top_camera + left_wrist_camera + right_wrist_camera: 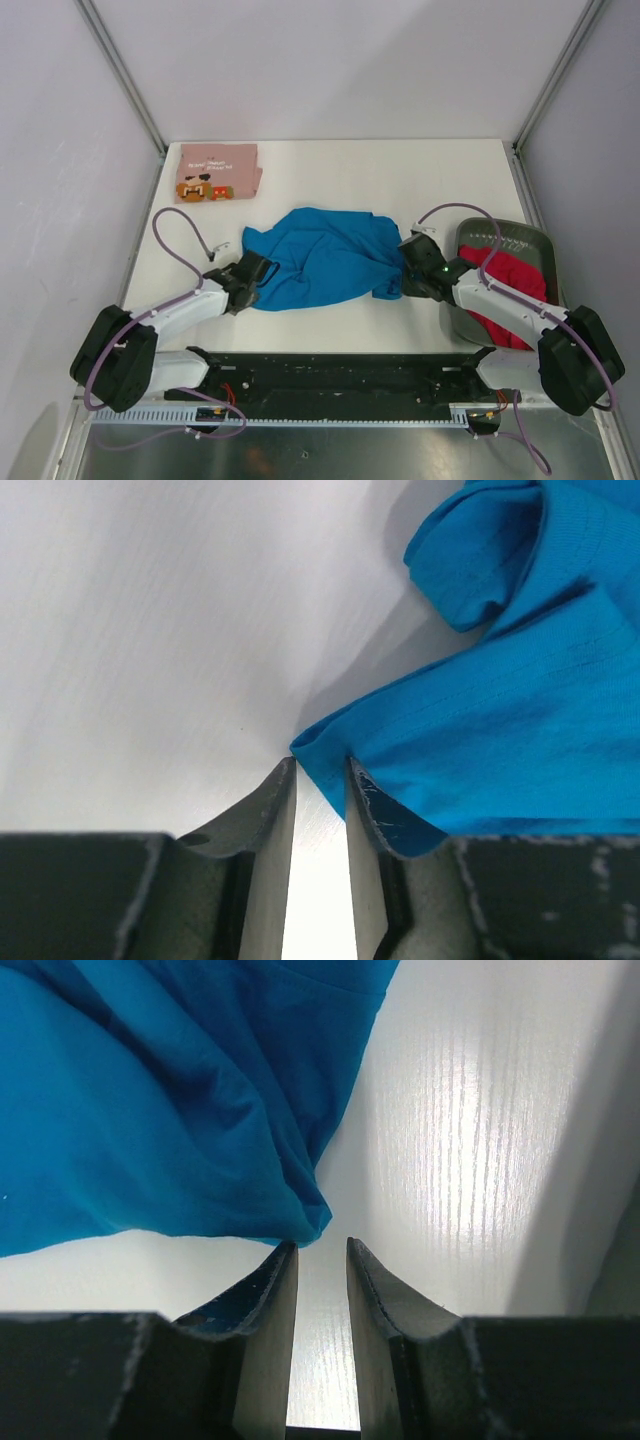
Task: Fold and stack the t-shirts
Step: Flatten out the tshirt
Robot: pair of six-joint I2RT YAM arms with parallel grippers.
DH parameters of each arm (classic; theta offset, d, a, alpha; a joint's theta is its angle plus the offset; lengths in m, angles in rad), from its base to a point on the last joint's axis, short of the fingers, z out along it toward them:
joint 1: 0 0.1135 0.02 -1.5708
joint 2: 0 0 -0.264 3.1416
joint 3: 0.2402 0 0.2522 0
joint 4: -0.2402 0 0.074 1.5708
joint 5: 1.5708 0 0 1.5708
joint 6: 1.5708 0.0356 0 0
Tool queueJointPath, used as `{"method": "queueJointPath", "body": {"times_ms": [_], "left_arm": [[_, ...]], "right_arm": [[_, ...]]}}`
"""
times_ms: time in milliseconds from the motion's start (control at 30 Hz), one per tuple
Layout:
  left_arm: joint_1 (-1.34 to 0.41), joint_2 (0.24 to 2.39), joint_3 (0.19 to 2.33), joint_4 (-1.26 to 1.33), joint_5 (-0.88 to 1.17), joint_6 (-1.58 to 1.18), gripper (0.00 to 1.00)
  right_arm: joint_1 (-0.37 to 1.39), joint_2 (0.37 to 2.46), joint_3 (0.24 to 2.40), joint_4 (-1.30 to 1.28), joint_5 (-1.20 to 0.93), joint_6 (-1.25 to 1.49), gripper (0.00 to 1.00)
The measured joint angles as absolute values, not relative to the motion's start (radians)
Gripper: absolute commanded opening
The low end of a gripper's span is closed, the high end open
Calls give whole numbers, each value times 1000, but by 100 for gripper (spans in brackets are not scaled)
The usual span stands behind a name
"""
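The blue t-shirt [325, 258] lay crumpled in the middle of the table [400, 180], bunched into ridges rather than spread flat. The left gripper [321, 770] sat at its near-left corner and the right gripper [322, 1250] at its near-right corner.

On both, the jaws were drawn almost together, with only a thin slit between them. Cloth sat in the left slit only. On the left, the hemmed corner touched the fingertips and draped over the outside of one finger. On the right, a folded point of cloth lay just beyond the tips. Neither gripper appeared to be holding anything.

The shirt looked light, thin and limp. It would likely sag, slide easily on the smooth tabletop and keep no shape of its own. The stitched hem corners or the shoulder seams seemed the best places to pinch, one per gripper, so it could be pulled taut and flattened before folding.

At the far left, the pink t-shirt [218, 172] lay folded with its print facing up, a likely base for the stack. On the right, the dark basket [500, 228] held the red t-shirt [515, 275] in a heap, partly hidden by the right arm.
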State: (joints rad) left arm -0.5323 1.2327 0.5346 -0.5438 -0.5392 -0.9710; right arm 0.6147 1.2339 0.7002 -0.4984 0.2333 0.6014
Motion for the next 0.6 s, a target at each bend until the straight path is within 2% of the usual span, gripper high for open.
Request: {"method": "queueJointPath", "body": {"times_ms": [133, 167, 267, 433, 600], "left_arm": [[-522, 1233, 535, -541, -533, -980, 5], [-520, 1233, 535, -540, -530, -983, 2], [-517, 1232, 535, -537, -527, -986, 0], [-498, 1195, 534, -538, -529, -985, 0], [-411, 1106, 529, -539, -530, -963, 0]], "right_arm": [[600, 1228, 696, -497, 234, 601, 35], [594, 1225, 692, -497, 235, 602, 38], [561, 1209, 673, -496, 234, 603, 42], [491, 1158, 625, -480, 223, 615, 42], [434, 1089, 582, -451, 196, 633, 46]]}}
